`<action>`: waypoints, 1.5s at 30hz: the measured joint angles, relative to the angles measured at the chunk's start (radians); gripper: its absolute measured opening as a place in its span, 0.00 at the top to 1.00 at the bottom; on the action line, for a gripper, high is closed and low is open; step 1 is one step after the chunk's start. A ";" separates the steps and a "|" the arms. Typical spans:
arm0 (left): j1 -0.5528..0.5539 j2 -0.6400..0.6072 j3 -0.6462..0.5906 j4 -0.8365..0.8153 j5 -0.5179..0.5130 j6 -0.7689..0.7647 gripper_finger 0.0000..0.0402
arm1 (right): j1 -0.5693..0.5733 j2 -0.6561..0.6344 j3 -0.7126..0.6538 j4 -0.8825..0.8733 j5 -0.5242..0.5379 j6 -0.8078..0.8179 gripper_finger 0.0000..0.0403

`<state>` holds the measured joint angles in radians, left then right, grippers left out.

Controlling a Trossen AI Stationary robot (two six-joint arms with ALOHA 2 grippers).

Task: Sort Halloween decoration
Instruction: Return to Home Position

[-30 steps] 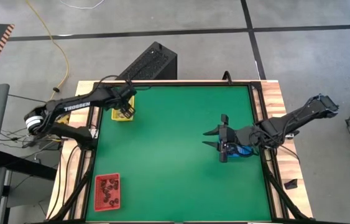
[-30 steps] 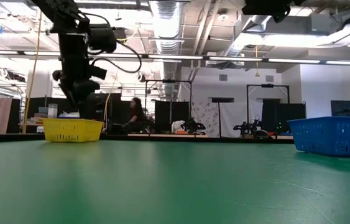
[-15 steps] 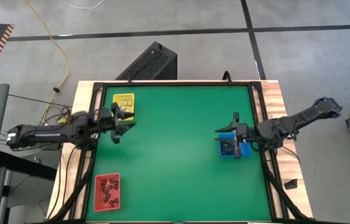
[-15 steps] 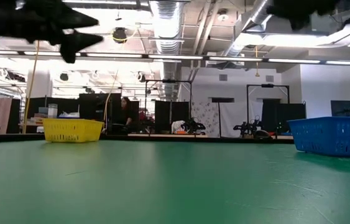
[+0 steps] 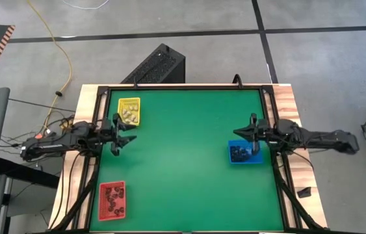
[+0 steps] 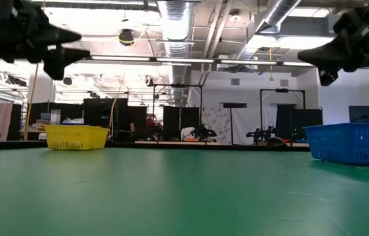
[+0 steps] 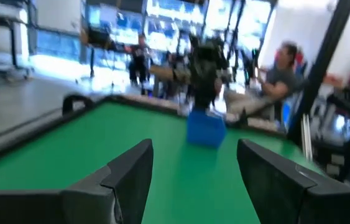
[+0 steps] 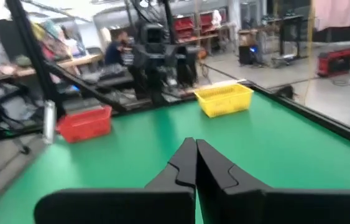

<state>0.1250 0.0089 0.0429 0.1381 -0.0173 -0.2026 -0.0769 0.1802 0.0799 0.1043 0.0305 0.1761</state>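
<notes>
The Halloween decoration lies sorted in three small trays. Whitish trinkets point(image 5: 129, 113) fill the yellow tray point(image 5: 136, 104) at the far left. Black trinkets point(image 5: 238, 153) sit in the blue tray point(image 5: 259, 158) at the right, and dark ones point(image 5: 112, 198) in the red tray point(image 5: 102, 214) at the near left. My left gripper point(image 5: 126, 132) hangs open and level at the left edge, below the yellow tray in the high view, with nothing between its fingers point(image 7: 131, 180). My right gripper point(image 5: 242, 132) is shut and level at the right edge, just past the blue tray's far side; it holds nothing point(image 8: 195, 165).
The green mat point(image 5: 183, 162) lies bare between the trays. A black frame rail point(image 5: 183, 87) runs round the table. A black box point(image 5: 156, 65) stands on the floor beyond the far edge. People sit in the room behind the table point(image 7: 283, 68).
My left gripper has drawn back from above the yellow tray toward the table's near side and tipped from pointing down to level. My right gripper has pulled back from over the blue tray toward the right edge, sunk lower, and shut.
</notes>
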 joint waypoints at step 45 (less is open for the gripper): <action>0.000 0.006 -0.035 -0.105 -0.020 0.023 0.44 | -0.088 -0.140 -0.071 -0.089 -0.080 -0.018 0.81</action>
<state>0.1246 0.0151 0.0074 0.0330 -0.0378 -0.1797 -0.1646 0.0402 0.0090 0.0158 -0.0490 0.1577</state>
